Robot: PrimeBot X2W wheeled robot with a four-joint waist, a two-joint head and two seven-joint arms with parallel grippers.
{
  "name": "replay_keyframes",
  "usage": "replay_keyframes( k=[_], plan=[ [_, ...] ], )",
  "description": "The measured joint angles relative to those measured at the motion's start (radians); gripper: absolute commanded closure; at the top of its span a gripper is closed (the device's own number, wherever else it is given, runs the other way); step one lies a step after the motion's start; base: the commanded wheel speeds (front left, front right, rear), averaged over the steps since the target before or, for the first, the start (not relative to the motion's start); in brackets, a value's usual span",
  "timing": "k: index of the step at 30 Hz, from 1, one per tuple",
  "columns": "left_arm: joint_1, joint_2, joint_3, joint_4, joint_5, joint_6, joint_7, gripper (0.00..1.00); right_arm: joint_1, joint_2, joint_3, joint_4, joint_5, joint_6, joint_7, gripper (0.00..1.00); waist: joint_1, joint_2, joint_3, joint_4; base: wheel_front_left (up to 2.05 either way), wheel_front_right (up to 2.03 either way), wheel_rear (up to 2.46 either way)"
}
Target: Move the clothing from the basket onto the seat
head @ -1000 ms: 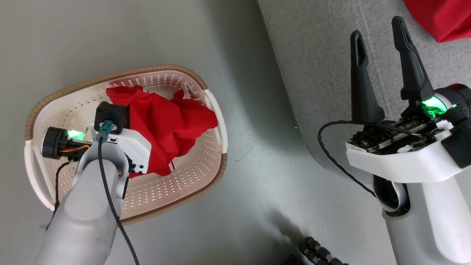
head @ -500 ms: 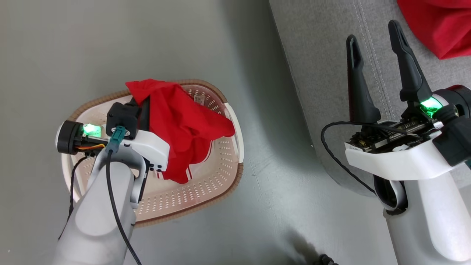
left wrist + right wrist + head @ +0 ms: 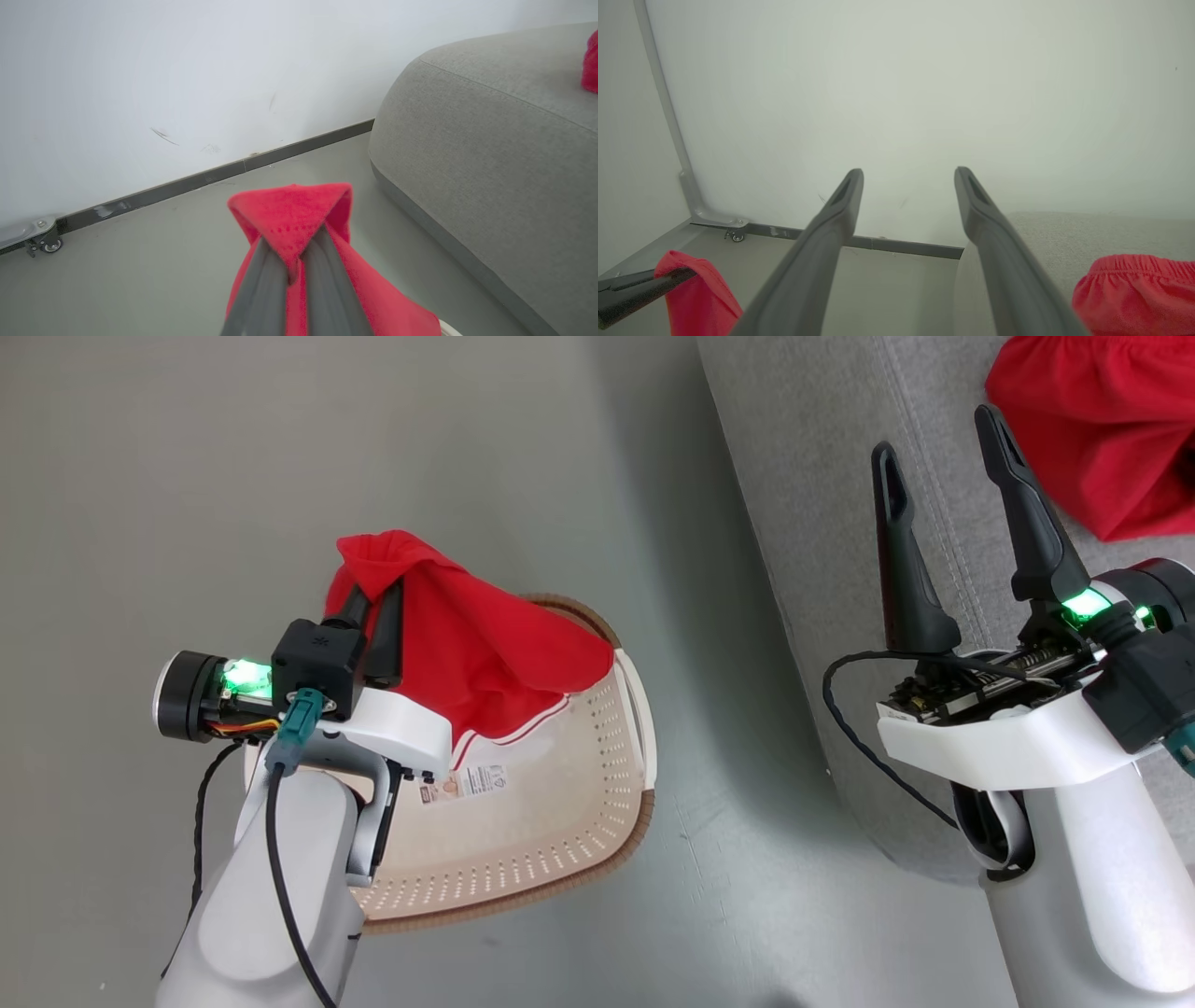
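Observation:
My left gripper [image 3: 373, 593] is shut on a bright red garment [image 3: 485, 653] with white trim, which hangs above the far end of the cream basket [image 3: 560, 840]. The left wrist view has the two fingers [image 3: 266, 280] pinching a red fold [image 3: 289, 214]. Another piece of red clothing [image 3: 1102, 439] lies on the grey seat [image 3: 822, 476] at the upper right. Over the seat's edge, my right gripper [image 3: 936, 434] stands open with nothing between its fingers. It spreads wide in its own wrist view [image 3: 909, 173], with the red clothing on the seat [image 3: 1134, 294] at the lower right.
A paper label [image 3: 467, 782] lies on the basket's bare bottom. Grey floor [image 3: 728, 803] separates basket and seat. A white wall with a dark baseboard [image 3: 243, 165] stands beyond, with a small caster [image 3: 49, 245] at its foot.
The left gripper has lifted the red garment up out of the basket, leaving the bottom bare. The head camera has shifted. The right gripper has stayed open over the seat.

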Motion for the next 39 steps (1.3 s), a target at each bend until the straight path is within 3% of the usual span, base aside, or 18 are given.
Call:
replay_keyframes(
  k=[20, 39],
  plan=[
    [0.145, -0.012, 0.021, -0.197, -0.023, 0.01, 0.0, 1.0, 0.053, -0.042, 0.021, 0.072, -0.018, 0.0, 0.0, 0.0, 0.0, 0.0, -0.224, 0.085, 0.0, 0.0, 0.0],
    [0.188, 0.008, 0.017, -0.31, -0.025, -0.031, 0.0, 1.0, 0.179, -0.072, 0.026, 0.123, -0.025, 0.0, 0.0, 0.0, 0.0, 0.0, -0.434, 0.154, 0.0, 0.0, 0.0]
  ],
)
